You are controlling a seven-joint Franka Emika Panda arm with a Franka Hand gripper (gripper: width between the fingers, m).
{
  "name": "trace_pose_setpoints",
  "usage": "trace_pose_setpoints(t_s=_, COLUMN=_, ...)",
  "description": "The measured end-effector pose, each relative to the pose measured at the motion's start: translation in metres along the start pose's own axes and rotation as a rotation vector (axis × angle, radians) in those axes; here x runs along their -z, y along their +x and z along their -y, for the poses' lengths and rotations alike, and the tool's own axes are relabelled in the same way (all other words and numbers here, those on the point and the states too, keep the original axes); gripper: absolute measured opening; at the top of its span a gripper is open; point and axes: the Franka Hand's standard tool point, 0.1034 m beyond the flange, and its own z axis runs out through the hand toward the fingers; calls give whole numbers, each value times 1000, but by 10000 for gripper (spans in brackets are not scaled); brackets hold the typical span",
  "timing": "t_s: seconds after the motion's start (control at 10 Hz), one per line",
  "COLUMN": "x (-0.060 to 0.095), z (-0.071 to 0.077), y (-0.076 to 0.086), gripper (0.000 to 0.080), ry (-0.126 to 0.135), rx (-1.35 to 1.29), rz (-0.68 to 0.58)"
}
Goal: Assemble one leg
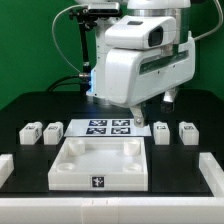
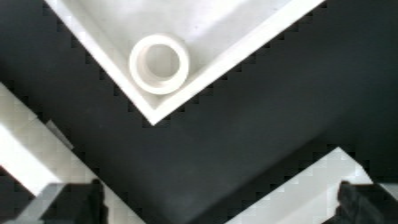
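**A:** what's the gripper [image 2: 205, 205] doing rn?

**B:** it's hanging wide open. Nothing's sitting btwn the fingers [image 2: 54, 205], so it isn't gripping anything. The wrist view is showing a white corner [image 2: 214, 40] w/ a round ring [image 2: 160, 62] in it. That's the big tray part tbh.

**A:** and the legs?

**B:** all 4 are sitting on the black table [image 1: 30, 105], none in the gripper. The nearest leg [image 1: 161, 131] is sitting just beside the marker board [image 1: 108, 127] on the exterior view's right, w/ another leg [image 1: 187, 131] next to it. 2 more, a leg [image 1: 52, 129] and a leg [image 1: 30, 131], are sitting on the exterior view's left. The big tray part [image 1: 98, 160] is lying camera-side of the board. The arm [image 1: 140, 60] is hovering near the tray's front right corner.
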Motion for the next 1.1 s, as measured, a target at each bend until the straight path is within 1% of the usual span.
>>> trace_pose_setpoints(t_s=0.1, x=-1, z=0, y=-1, gripper=650, ry=-3, rx=16, rz=-3)
trace_pose_setpoints(t_s=0.2, x=-12, z=11, y=-15, gripper=650, ry=-30, rx=147, rz=-31)
trace_pose_setpoints(t_s=0.3, x=-28, z=35, y=-40, gripper=650, ry=-27, rx=212, rz=-29)
trace_pose_setpoints(t_s=0.4, x=-43, z=47, y=-66, gripper=650, ry=-29, rx=371, rz=-28)
trace_pose_setpoints(t_s=0.5, x=-57, z=53, y=-99, gripper=650, ry=-27, rx=535, rz=-26)
trace_pose_setpoints(t_s=0.6, x=-66, z=53, y=-123, gripper=650, ry=-7, rx=633, rz=-18)
trace_pose_setpoints(t_s=0.7, x=-74, z=50, y=-135, gripper=650, ry=-5, rx=707, rz=-19)
trace_pose_setpoints(t_s=0.8, x=-85, z=47, y=-143, gripper=650, ry=3, rx=774, rz=-21)
trace_pose_setpoints(t_s=0.9, x=-94, z=48, y=-145, gripper=650, ry=20, rx=728, rz=-20)
trace_pose_setpoints(t_s=1.0, x=-104, z=53, y=-146, gripper=650, ry=42, rx=684, rz=-19)
trace_pose_setpoints(t_s=1.1, x=-107, z=55, y=-146, gripper=650, ry=49, rx=664, rz=-17)
